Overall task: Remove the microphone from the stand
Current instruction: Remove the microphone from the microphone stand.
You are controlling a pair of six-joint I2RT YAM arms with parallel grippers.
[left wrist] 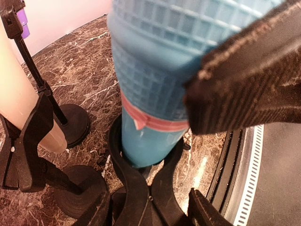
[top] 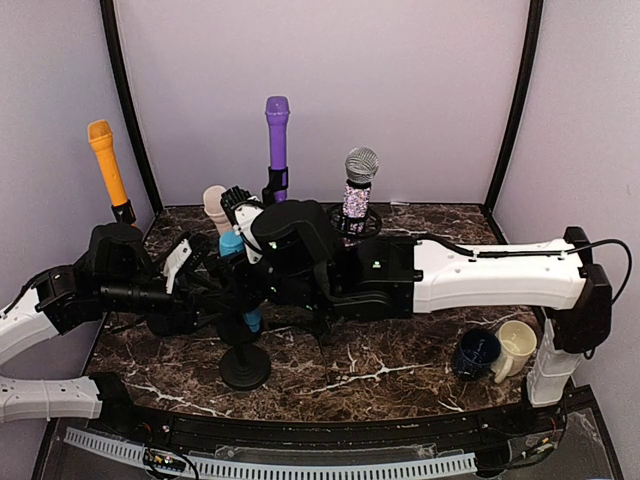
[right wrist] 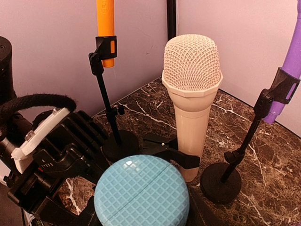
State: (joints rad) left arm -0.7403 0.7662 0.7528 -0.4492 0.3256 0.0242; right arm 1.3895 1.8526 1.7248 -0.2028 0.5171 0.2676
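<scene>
Left wrist view: left claw (left wrist: 207, 84) pinches the blue microphone's stand clip; right claw (top: 243, 222) grip I cannot tell

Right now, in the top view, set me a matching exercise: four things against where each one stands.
Things:
1. orange mic
2. purple mic
3. blue mic
4. mugs

Places:
A. near right
B. back left corner
C. middle, left of centre
D. back, centre

Pairs: 1-B, 2-D, 3-C, 4-A
</scene>
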